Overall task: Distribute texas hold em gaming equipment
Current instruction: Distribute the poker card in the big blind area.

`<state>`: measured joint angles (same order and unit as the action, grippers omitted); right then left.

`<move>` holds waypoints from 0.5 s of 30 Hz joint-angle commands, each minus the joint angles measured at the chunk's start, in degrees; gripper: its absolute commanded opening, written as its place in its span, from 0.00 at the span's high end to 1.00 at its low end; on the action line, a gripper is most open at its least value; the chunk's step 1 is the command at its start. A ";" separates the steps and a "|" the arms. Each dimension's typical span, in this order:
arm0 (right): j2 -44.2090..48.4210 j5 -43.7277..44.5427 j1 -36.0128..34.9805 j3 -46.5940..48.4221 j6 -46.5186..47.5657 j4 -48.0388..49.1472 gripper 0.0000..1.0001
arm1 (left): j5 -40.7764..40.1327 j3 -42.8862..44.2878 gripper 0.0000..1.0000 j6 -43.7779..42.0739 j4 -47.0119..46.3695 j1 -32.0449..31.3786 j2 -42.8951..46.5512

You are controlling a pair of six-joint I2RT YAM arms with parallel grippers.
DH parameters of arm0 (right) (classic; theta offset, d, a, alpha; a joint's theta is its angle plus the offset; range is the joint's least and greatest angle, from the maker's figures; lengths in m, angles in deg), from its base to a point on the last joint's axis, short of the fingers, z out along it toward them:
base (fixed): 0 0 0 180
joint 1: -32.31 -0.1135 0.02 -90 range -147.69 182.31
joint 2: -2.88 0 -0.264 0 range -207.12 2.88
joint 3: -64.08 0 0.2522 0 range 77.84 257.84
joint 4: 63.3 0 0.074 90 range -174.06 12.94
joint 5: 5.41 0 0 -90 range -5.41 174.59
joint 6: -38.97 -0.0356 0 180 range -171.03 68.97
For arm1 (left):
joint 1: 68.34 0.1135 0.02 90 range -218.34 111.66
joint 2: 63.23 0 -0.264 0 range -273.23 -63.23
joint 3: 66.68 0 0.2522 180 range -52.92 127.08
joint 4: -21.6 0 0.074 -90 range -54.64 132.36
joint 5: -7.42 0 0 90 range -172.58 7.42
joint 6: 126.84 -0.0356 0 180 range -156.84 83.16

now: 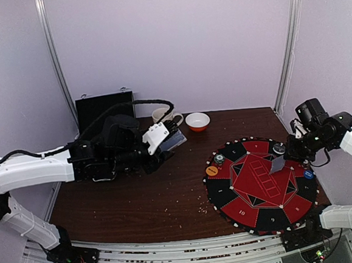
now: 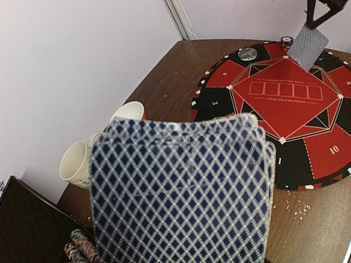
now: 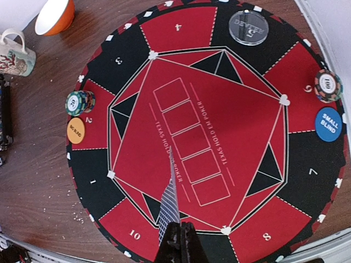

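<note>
Showing blue diamond backs, the deck (image 2: 181, 192) (slightly fanned) looks blurred

The counter (image 1: 139, 201) is dark brown wood with a visible grain and a dull sheen. The round poker mat (image 3: 241, 126) looks like matt printed cloth in red and black. The dealer button (image 3: 248, 27) is clear, glossy plastic. The deck of cards (image 2: 181, 192) and the single card (image 3: 168, 211) look like smooth coated paper. The bowl (image 3: 55, 16) and mug (image 3: 16, 57) are shiny glazed ceramic.
</note>
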<state>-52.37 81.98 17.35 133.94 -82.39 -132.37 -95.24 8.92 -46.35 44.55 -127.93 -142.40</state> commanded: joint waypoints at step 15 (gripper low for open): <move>3.66 -10.56 0.28 -7.32 -0.19 8.01 1.00 | 1.99 -0.15 0.51 -0.21 -8.36 0.35 -2.30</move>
<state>-49.85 72.56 17.35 127.77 -81.88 -125.24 -94.13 9.53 -46.38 39.63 -127.93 -145.31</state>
